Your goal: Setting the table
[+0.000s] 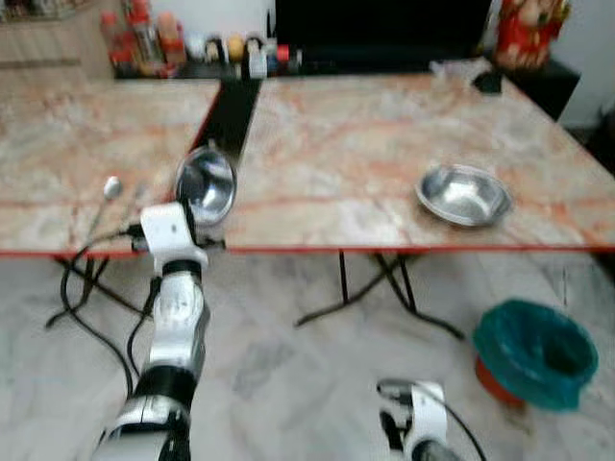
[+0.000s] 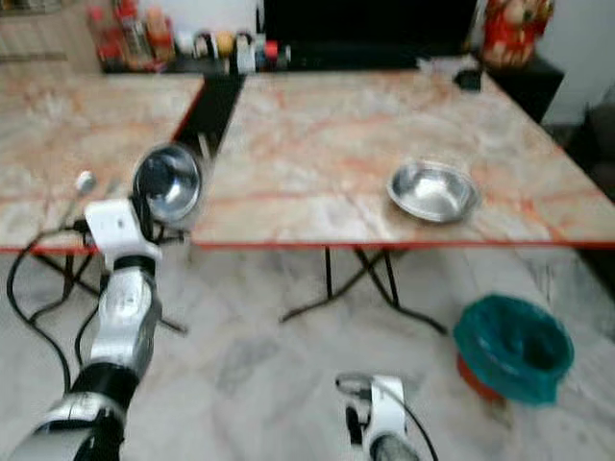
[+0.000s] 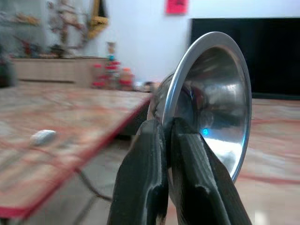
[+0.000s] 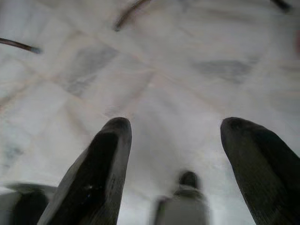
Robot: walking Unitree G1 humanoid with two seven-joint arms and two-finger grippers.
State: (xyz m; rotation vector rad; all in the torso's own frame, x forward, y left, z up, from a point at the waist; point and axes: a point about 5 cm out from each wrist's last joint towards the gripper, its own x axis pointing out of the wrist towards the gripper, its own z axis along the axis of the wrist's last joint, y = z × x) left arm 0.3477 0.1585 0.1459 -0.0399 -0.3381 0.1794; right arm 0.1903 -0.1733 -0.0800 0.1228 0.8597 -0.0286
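Observation:
My left gripper is shut on the rim of a steel bowl, held tilted on edge above the near edge of the marble table, close to the gap between the two tabletops. A second steel bowl rests upright on the right tabletop near its front edge. A spoon lies on the left tabletop, to the left of the held bowl. My right gripper hangs low over the floor, open with nothing between its fingers.
A teal-lined bin stands on the tiled floor at the right, in front of the table. Folding table legs sit beneath the tables, and loose black cables hang from my arms. Bottles and jars line the far edge.

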